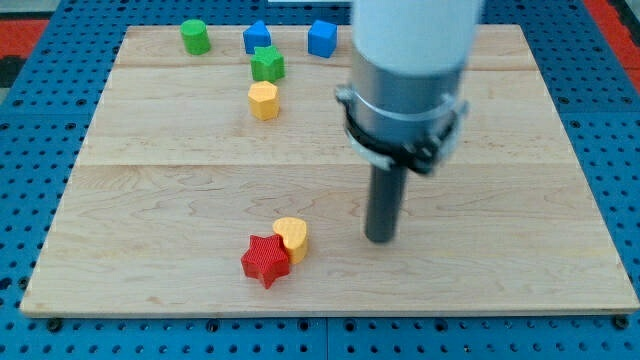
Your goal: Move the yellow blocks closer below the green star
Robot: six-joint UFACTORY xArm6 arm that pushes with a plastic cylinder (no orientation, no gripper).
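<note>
Yellow marks the two task blocks. One, a yellow hexagonal block (263, 101), stands upright just below the green star (267, 64) near the view's top, close to it, though whether the two touch cannot be told. The other, a yellow heart-shaped block (291, 238), lies well apart from the star toward the view's bottom, pressed against the upper right side of a red star (265, 260). Both yellow blocks show a paler top face and darker, orange-tinted side walls. Along the top edge of the wooden board (150, 190) stand a green cylinder (195, 37), a blue block of unclear shape (257, 38) just above the green star, and a blue cube (322, 38). My tip (381, 239) moves low over the board to the right of the yellow heart, near it but clear of contact. The arm carries no fingers; it ends in the plain dark rod, holding nothing.
</note>
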